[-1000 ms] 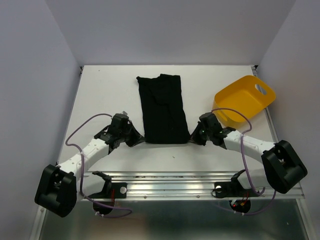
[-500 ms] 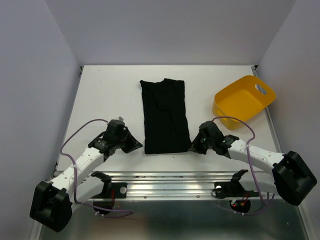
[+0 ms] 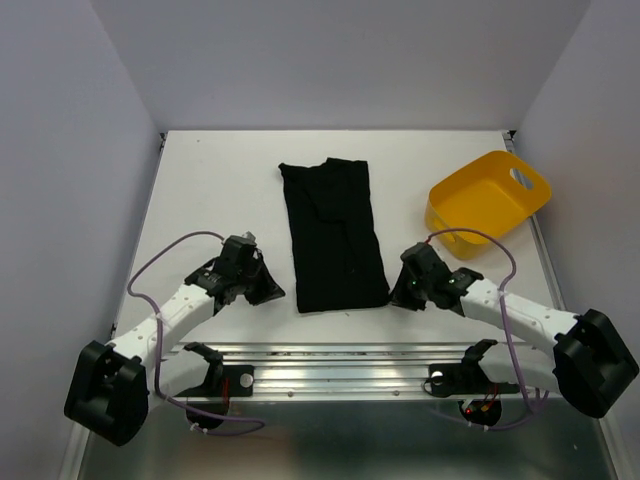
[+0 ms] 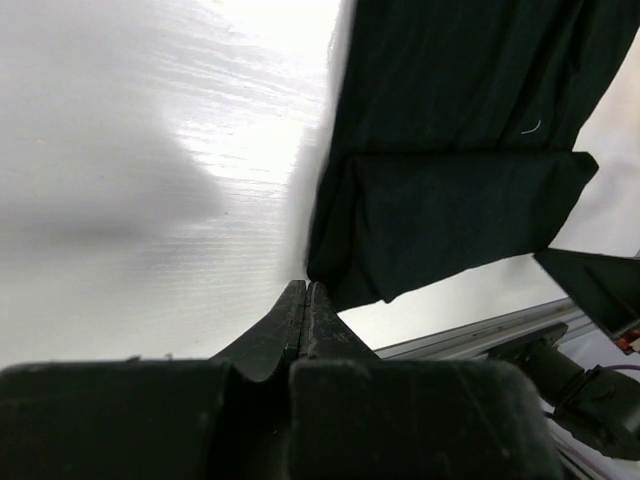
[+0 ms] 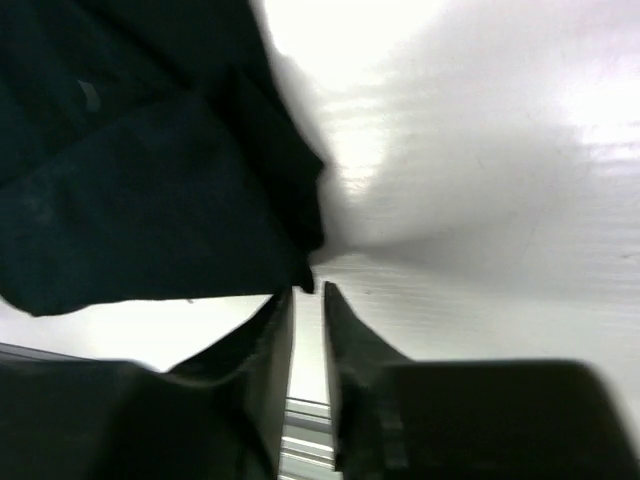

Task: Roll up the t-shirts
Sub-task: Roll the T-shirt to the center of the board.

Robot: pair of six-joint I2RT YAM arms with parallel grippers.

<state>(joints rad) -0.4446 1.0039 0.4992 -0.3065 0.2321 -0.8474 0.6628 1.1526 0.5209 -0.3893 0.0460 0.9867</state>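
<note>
One black t-shirt lies flat on the white table, folded into a long narrow strip running from the far side toward me. My left gripper is shut just left of the shirt's near left corner. In the left wrist view its tips are pressed together with no cloth between them, and the t-shirt starts right beyond them. My right gripper sits at the near right corner. Its jaws stand a narrow gap apart, and the t-shirt ends in a corner just ahead of them.
A yellow plastic tub stands tilted at the right, beyond the right arm. A metal rail runs along the near table edge. White walls close in the table on the left, back and right.
The right gripper has opened and let go of the shirt's near right corner. Over the second the shirt slid toward the near edge and a little right. The left arm shifted slightly.
</note>
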